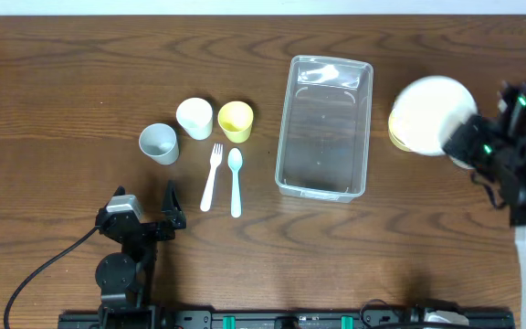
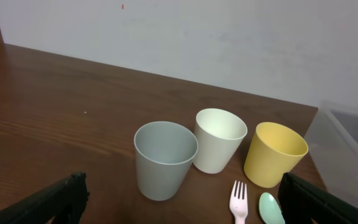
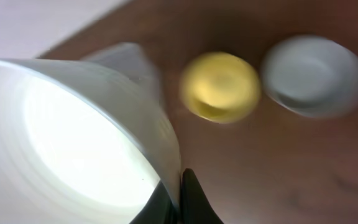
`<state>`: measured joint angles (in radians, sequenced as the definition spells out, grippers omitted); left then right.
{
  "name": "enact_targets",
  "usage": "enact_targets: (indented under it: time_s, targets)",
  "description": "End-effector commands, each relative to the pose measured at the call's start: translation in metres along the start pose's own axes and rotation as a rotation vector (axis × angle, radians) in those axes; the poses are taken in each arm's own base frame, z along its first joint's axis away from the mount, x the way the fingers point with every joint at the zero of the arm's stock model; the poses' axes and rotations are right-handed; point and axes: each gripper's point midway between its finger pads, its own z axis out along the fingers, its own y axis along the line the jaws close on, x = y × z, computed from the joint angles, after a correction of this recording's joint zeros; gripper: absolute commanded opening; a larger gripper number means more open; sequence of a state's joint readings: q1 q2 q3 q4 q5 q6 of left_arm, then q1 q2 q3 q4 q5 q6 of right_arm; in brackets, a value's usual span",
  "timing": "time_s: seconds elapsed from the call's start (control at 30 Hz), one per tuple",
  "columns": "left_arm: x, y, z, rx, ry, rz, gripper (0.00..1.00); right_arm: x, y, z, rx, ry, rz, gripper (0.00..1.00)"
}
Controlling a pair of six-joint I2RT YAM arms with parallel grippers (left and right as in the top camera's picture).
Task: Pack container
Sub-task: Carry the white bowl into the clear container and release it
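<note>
The clear plastic container (image 1: 322, 128) stands mid-table and looks empty; its corner shows in the left wrist view (image 2: 352, 146) and as a blur in the right wrist view (image 3: 128, 57). My right gripper (image 1: 461, 146) is shut on the rim of a white bowl (image 1: 430, 113), held raised to the right of the container. In the right wrist view the fingers (image 3: 180, 198) pinch the bowl's wall (image 3: 67, 143). My left gripper (image 1: 144, 208) is open and empty near the front edge, its fingers (image 2: 182, 211) wide apart.
A yellow bowl (image 3: 221, 86) and a grey bowl (image 3: 314, 74) sit on the table below the white bowl; the yellow bowl's edge shows overhead (image 1: 394, 128). Grey (image 1: 158, 143), white (image 1: 194, 118) and yellow (image 1: 236, 121) cups, a fork (image 1: 211, 176) and a spoon (image 1: 236, 181) lie left of the container.
</note>
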<state>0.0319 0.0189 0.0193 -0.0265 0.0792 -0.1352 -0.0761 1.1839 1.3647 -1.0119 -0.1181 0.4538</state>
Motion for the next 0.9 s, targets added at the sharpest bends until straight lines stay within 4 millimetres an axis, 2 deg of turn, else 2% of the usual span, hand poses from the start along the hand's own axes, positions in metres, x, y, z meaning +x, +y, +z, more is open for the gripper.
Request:
enact_targets:
  time_s: [0.0,0.1,0.23,0.4,0.53,0.6,0.67,0.7,0.73,0.8,0.83,0.87]
  targets:
    - [0.016,0.0,0.001,0.011,0.054,-0.011,0.98,0.002,0.036,0.042,-0.062,0.103,-0.048,0.01]
    - [0.016,0.0,0.001,0.011,0.054,-0.011,0.98,-0.001,0.067,0.091,-0.078,0.182,-0.087,0.01]
    - [0.016,0.0,0.001,0.011,0.054,-0.011,0.98,0.009,0.098,0.165,-0.073,0.306,-0.127,0.01]
    - [0.016,0.0,0.001,0.011,0.054,-0.011,0.98,0.036,0.118,0.229,-0.089,0.421,-0.147,0.01]
    - [0.016,0.0,0.001,0.011,0.054,-0.011,0.98,0.058,0.115,0.267,-0.053,0.467,-0.122,0.01]
    - [0.016,0.0,0.001,0.011,0.054,-0.011,0.98,0.062,0.113,0.278,-0.051,0.47,-0.118,0.01]
    - [0.016,0.0,0.001,0.011,0.054,-0.011,0.98,0.06,0.115,0.28,-0.06,0.459,-0.125,0.16]
    - [0.016,0.0,0.001,0.011,0.054,-0.011,0.98,0.056,0.118,0.278,-0.075,0.447,-0.142,0.19]
    - [0.016,0.0,0.001,0.011,0.054,-0.011,0.98,0.05,0.121,0.274,-0.085,0.433,-0.152,0.2]
    - [0.016,0.0,0.001,0.011,0.054,-0.011,0.98,0.036,0.128,0.26,-0.108,0.399,-0.168,0.3]
    - [0.016,0.0,0.001,0.011,0.054,-0.011,0.98,0.027,0.132,0.248,-0.119,0.38,-0.177,0.38]
    - [0.016,0.0,0.001,0.011,0.054,-0.011,0.98,0.019,0.134,0.237,-0.128,0.363,-0.184,0.4]
